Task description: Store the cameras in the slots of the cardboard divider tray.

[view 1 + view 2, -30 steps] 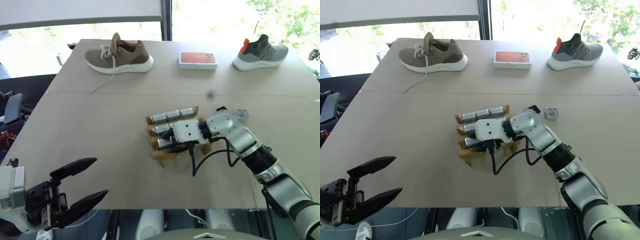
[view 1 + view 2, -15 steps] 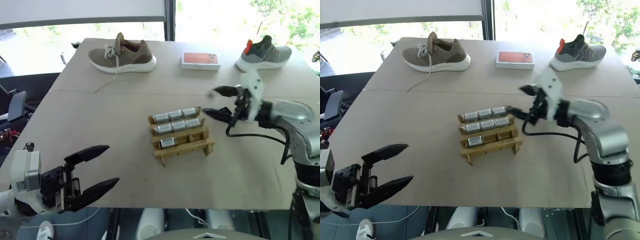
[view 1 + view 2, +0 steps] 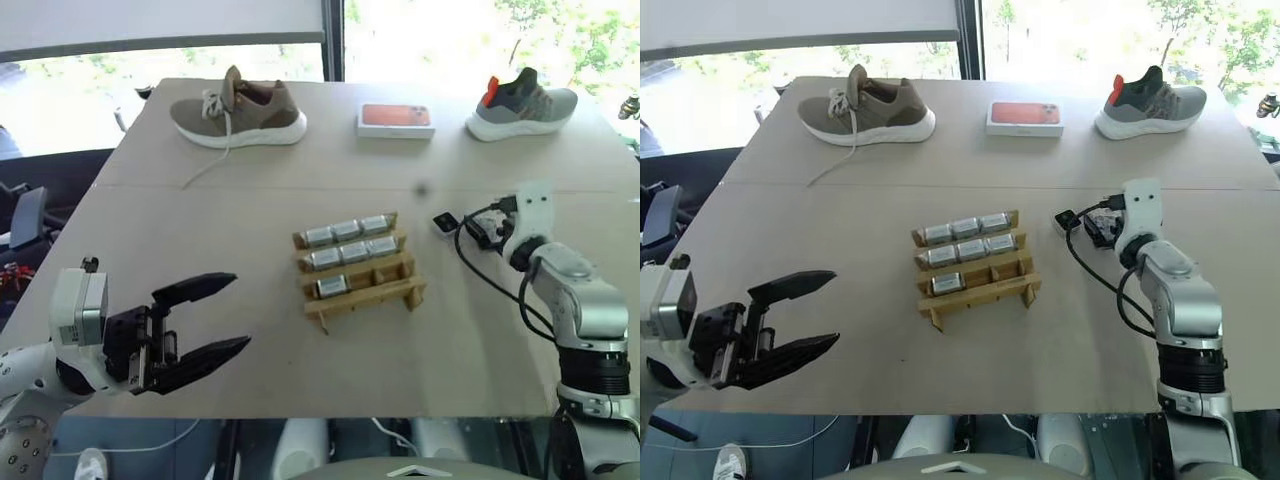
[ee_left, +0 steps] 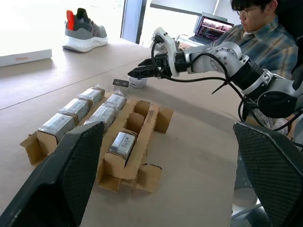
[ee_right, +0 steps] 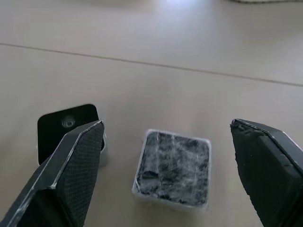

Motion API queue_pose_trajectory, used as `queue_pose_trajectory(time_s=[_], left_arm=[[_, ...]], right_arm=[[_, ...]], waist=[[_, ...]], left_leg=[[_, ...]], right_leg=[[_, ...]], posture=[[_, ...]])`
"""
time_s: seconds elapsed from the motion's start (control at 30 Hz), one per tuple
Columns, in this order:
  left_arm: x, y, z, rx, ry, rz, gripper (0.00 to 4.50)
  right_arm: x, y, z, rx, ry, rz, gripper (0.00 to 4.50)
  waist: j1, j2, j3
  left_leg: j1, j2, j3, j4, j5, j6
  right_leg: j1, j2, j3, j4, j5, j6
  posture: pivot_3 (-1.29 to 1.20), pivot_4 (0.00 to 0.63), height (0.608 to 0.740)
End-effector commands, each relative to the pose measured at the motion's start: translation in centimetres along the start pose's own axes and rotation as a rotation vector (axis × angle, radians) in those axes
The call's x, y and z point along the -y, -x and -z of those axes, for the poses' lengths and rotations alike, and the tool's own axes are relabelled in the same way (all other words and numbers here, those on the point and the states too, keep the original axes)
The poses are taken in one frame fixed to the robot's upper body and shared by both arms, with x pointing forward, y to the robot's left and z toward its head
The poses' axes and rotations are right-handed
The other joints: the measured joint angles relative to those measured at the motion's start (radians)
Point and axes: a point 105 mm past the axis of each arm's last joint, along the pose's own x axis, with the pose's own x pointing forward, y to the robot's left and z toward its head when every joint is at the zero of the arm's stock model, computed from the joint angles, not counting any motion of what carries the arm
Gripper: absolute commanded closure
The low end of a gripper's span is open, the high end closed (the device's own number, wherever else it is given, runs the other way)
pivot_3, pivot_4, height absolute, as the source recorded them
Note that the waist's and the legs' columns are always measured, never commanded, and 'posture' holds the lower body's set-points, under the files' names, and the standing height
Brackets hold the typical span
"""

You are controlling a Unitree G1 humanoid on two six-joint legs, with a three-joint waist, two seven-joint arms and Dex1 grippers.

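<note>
The cardboard divider tray [image 3: 358,268] sits mid-tabletop [image 3: 200,220] and serves as the landmark: seven silver cameras [image 3: 345,230] already fill its far rows and one slot of the third row, while the near-row slots look empty. Two loose cameras lie just beyond the tray's right end: a clear-cased camera [image 5: 172,167] and, to its left with a clear gap between them, a black-and-white camera [image 5: 69,126]. The right end effector [image 5: 165,175] hovers over them with fingers spread wide and grasping nothing, the clear-cased camera centred between the tips. The step in hand appears to be picking that camera. To do it well, the fingers should descend straight so one tip passes between the two cameras without nudging the black-and-white one, then clamp on the casing's flat sides, low enough that the smooth casing does not slip. The left end effector [image 3: 200,322], near the tabletop's front edge well to the tray's left, is also spread and empty.
</note>
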Motion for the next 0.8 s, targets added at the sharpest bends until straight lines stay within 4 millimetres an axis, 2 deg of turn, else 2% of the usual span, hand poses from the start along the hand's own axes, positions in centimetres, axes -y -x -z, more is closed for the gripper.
queue_pose_trajectory(time_s=[0.03,0.4,0.53,0.57,0.67,0.7,0.8], left_arm=[[0.2,0.0,-0.4,-0.006,-0.018,0.01,0.0],[0.5,0.2,-0.5,-0.006,-0.021,-0.008,0.0],[0.6,0.3,-0.7,-0.014,-0.027,-0.013,0.0],[0.7,0.4,-0.7,-0.015,-0.028,-0.013,0.0],[0.7,0.3,-1.0,-0.011,-0.026,-0.024,0.0],[0.4,0.0,-1.1,-0.012,-0.026,-0.047,0.0],[-0.5,-0.7,-1.4,-0.003,-0.013,-0.122,0.0]], right_arm=[[0.7,0.4,-0.3,0.016,0.02,0.035,0.24],[0.2,-0.4,1.4,-0.027,0.003,0.019,0.24],[0.7,-1.0,2.0,-0.038,0.004,0.046,0.24],[0.7,-1.0,2.0,-0.034,-0.001,0.049,0.78],[1.0,-1.0,2.0,-0.024,0.007,0.06,1.94],[0.9,-0.8,2.1,-0.027,0.031,0.051,2.51],[0.7,-0.3,2.1,-0.014,0.093,0.028,2.53]], waist=[[-0.001,0.0,0.0],[-0.002,0.0,0.0],[-0.003,0.0,0.0],[-0.003,0.0,0.0],[0.0,0.0,0.0],[0.001,0.0,0.0],[0.001,0.0,0.0]], left_leg=[[0.0,0.0,0.0,0.0,0.0,0.0],[0.001,0.001,0.0,0.0,0.0,0.0],[0.001,0.001,0.0,0.0,0.0,0.0],[0.001,0.001,0.001,0.0,0.0,0.0],[0.001,0.001,0.0,0.0,0.0,0.0],[0.001,0.001,0.0,0.0,0.0,0.0],[0.001,0.0,0.0,0.0,0.0,0.0]], right_leg=[[0.0,0.0,0.0,0.0,0.0,0.0],[0.0,0.001,0.0,0.0,0.0,0.0],[0.0,0.001,0.0,0.0,0.0,0.0],[0.0,0.001,0.001,0.0,0.0,0.0],[0.0,0.001,0.001,0.0,0.0,0.0],[0.0,0.0,0.001,0.0,0.0,0.0],[0.001,0.0,0.002,0.0,0.0,0.0]], posture=[[0.0,0.15,0.74],[0.0,0.15,0.74],[0.0,0.15,0.74],[0.0,0.15,0.74],[0.0,0.15,0.74],[0.0,0.15,0.74],[0.0,0.15,0.74]])
